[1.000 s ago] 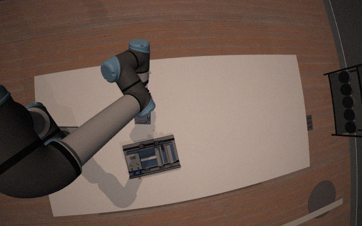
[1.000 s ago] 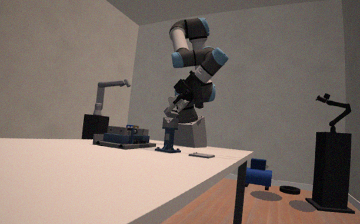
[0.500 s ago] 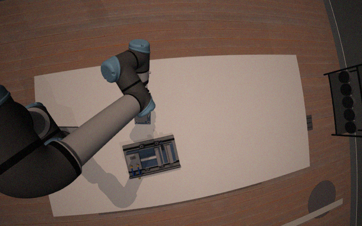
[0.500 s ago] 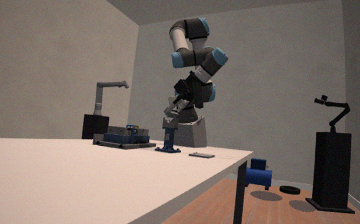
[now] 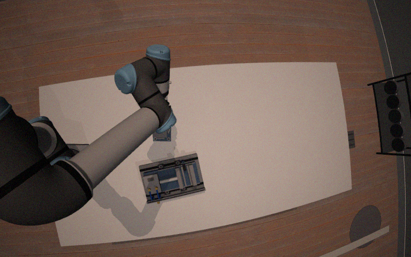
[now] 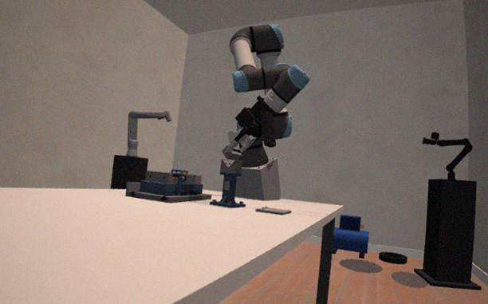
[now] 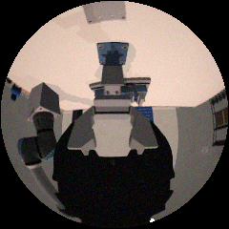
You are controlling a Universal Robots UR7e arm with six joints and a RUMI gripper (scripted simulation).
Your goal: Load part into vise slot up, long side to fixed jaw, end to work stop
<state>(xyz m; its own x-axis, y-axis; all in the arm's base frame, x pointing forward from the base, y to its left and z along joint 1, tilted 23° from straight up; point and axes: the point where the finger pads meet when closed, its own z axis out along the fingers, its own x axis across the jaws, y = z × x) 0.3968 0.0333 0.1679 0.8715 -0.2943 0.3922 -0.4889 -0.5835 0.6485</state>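
My gripper (image 6: 235, 148) (image 7: 112, 106) is shut on the part (image 7: 112, 128), a light grey block, and holds it tilted just above the V-block (image 6: 231, 169) (image 7: 113, 72) (image 5: 162, 138). I cannot tell whether the part touches the V-block. The part's slot does not show. The infeed plate (image 6: 273, 210) (image 7: 105, 11) lies flat to the right of the V-block and is bare. The vise (image 5: 172, 176) (image 6: 168, 185) (image 7: 141, 86) stands open to the left of the V-block, with nothing between its jaws. In the overhead view my arm hides the gripper and the part.
My arm's base (image 6: 259, 179) stands behind the V-block. A small grey arm on a black box (image 6: 129, 169) is behind the vise. The table edge (image 6: 285, 239) runs on the right, with a black stand (image 6: 449, 230) and a blue cart (image 6: 349, 236) on the floor.
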